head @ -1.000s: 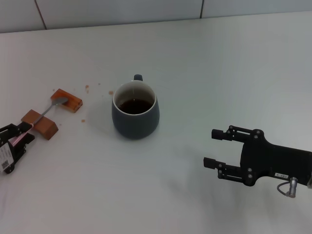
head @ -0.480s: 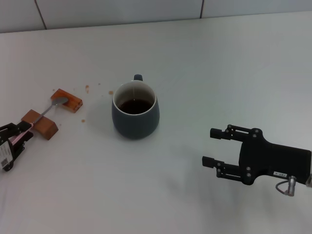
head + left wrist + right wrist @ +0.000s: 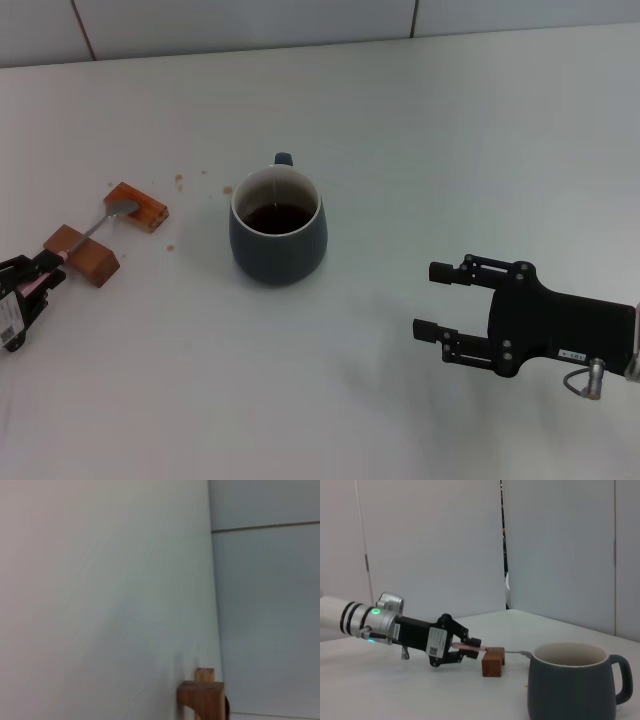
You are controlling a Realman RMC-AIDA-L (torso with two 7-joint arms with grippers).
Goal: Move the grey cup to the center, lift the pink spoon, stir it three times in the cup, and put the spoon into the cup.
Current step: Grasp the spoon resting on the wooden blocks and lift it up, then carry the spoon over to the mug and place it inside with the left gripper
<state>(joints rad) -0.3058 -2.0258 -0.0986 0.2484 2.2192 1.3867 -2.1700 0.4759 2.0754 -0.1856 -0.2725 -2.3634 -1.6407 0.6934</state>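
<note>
The grey cup (image 3: 278, 230) stands mid-table, holding dark liquid; it also shows in the right wrist view (image 3: 572, 690). The pink spoon (image 3: 92, 229) lies across two wooden blocks, with its silver bowl on the far block (image 3: 140, 204) and its pink handle over the near block (image 3: 82, 255). My left gripper (image 3: 48, 272) is at the left edge, closed on the end of the pink handle; the right wrist view shows the left gripper (image 3: 470, 648) pinching the handle (image 3: 462, 646). My right gripper (image 3: 425, 300) is open and empty, low and to the right of the cup.
Small brown crumbs (image 3: 179, 180) lie between the blocks and the cup. The near block (image 3: 202, 697) shows in the left wrist view. A tiled wall (image 3: 250, 20) runs along the table's far edge.
My left gripper's fingers have drawn in on the pink handle. My right gripper has barely moved. The cup and the spoon have not moved.
</note>
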